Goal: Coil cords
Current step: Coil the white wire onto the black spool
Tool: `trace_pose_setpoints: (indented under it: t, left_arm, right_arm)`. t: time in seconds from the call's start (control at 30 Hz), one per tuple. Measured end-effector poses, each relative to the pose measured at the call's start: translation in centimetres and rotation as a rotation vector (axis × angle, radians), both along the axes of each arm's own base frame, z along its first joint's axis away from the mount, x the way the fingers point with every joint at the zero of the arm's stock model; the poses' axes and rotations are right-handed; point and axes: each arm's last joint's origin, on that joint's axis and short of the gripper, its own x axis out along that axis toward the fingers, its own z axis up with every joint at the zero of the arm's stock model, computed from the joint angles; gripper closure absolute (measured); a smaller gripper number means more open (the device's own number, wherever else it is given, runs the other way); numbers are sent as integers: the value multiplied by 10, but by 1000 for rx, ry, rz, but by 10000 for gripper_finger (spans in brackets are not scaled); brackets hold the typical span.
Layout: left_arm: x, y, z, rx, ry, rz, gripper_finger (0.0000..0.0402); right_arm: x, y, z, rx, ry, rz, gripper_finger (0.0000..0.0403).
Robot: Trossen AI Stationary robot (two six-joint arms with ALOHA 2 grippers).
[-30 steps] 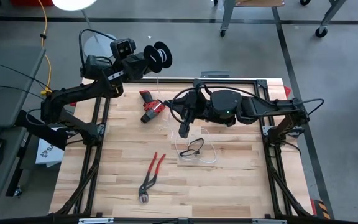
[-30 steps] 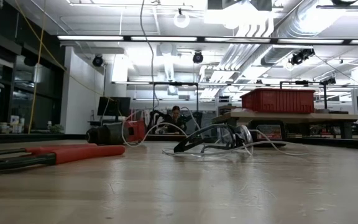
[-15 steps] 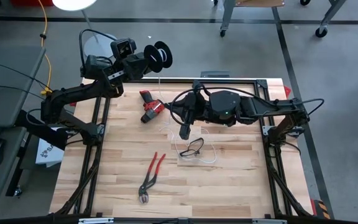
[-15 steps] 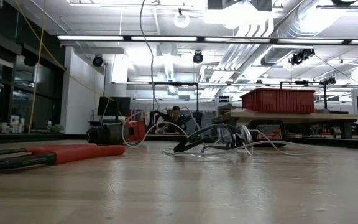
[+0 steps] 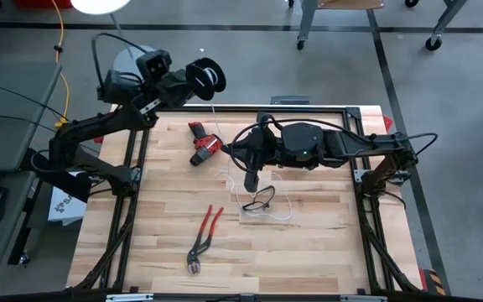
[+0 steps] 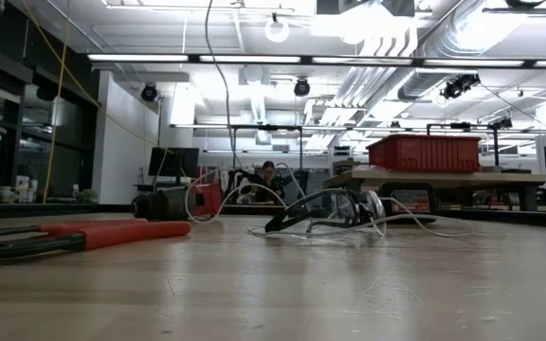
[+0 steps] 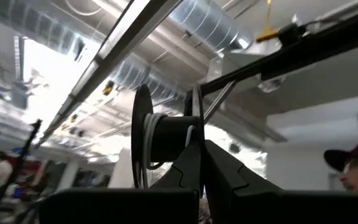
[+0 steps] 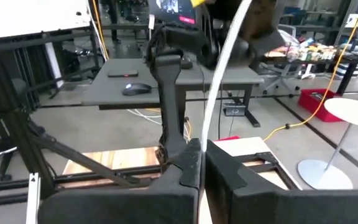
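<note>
Winding: spool gripped, cord pinched, most cord not yet coiled, I judge.
High view: left gripper (image 5: pixel 193 78) hangs beyond the bench's far edge near its far-left corner, clamped on the black spool (image 5: pixel 207 76). Right gripper (image 5: pixel 251 179) sits over mid-bench, closed on the white cord (image 5: pixel 277 208), whose slack lies looped around safety glasses (image 5: pixel 261 199) below it. Red tool (image 5: pixel 201 144) lies toward the far edge, pliers (image 5: pixel 201 238) toward the near edge.
Low view: cord (image 6: pixel 218 201) arcs off the bench (image 6: pixel 282 294) past the red tool (image 6: pixel 173 204) and tangles over the glasses (image 6: pixel 325 213); one strand rises straight out of frame. Neither gripper shows.
Left wrist view: fingers (image 7: pixel 194 168) pinch the spool (image 7: pixel 166 134) by one flange; a few white turns sit on its core. A person's capped head is cut off at the edge.
Right wrist view: fingers (image 8: pixel 197 165) closed on the cord (image 8: pixel 222 74), which runs taut toward the left arm.
Next move, as I judge: feed cord around the core while freeing it from the glasses.
Hard to tell: the strand between grippers is barely visible from above; how much cord remains is unclear.
</note>
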Motion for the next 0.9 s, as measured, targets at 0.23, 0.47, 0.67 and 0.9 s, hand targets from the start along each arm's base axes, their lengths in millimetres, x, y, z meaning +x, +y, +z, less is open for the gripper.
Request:
trace_pose_setpoints:
  t: [0.23, 0.47, 0.67, 0.9]
  left_arm:
    - [-18, -3, 4, 78, 110, 116, 401]
    - [-27, -5, 7, 110, 121, 194, 401]
    - [-24, -4, 3, 110, 157, 223, 401]
    - [-18, -1, -6, 107, 261, 240, 401]
  right_arm:
    - [-1, 0, -4, 17, 40, 15, 403]
    - [-1, 1, -4, 27, 41, 41, 403]
    - [-2, 1, -8, 43, 86, 67, 403]
    - [-4, 5, -15, 53, 158, 91, 403]
